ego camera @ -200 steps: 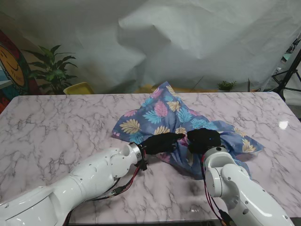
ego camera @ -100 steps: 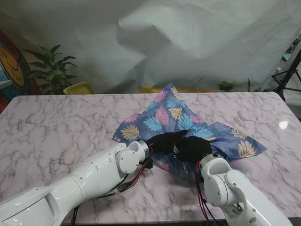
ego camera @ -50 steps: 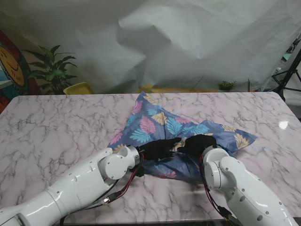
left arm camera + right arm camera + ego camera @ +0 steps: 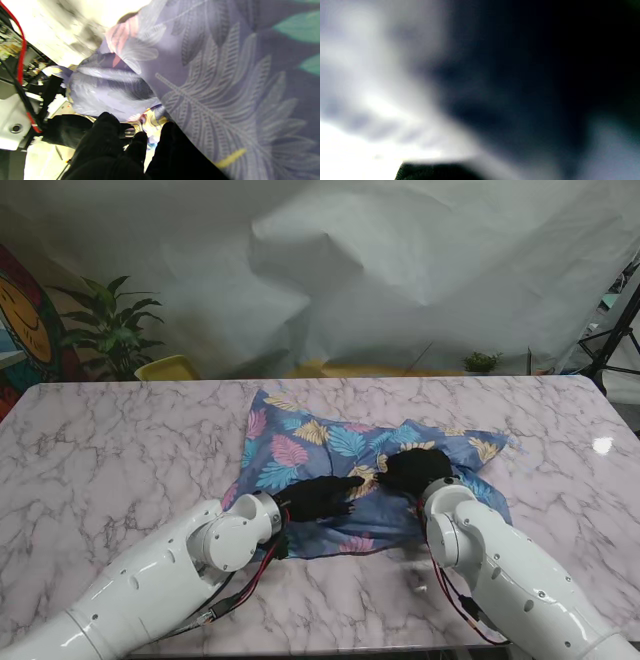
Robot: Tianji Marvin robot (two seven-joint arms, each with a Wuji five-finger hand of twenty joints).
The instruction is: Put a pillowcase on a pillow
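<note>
While my two arms reach in from the near corners, the blue leaf-print pillowcase (image 4: 345, 470) lies spread and rumpled on the marble worktop (image 4: 120, 450), in the middle of it and directly under both of my robot hands. My left robot hand (image 4: 318, 496) rests on the near left part of the cloth, its black fingers (image 4: 347, 481) stretched toward my right robot hand (image 4: 415, 470), which sits on the fabric just beside it, slightly farther from me. The two almost meet over a yellow leaf in the print.

From the left wrist camera, my dark fingers (image 4: 107, 140) are curled around a bunched fold of the pillowcase (image 4: 212, 82), with pale crumpled cloth gathered just past the fingertips and a broad sheet of leaf-patterned fabric hanging close to the lens. So my left robot hand is grasping the pillowcase.

My right wrist camera shows only a blur of dark blue and pale grey, the cloth pressed too close to focus. From the stand camera the right robot hand looks bunched, knuckles up, on the fabric, but I cannot tell whether it is clenched on the cloth or merely resting there.

Beyond my robot hands the pillowcase reaches its far left corner and a right corner, both flat on the worktop. I cannot make out a pillow apart from the cloth.
</note>
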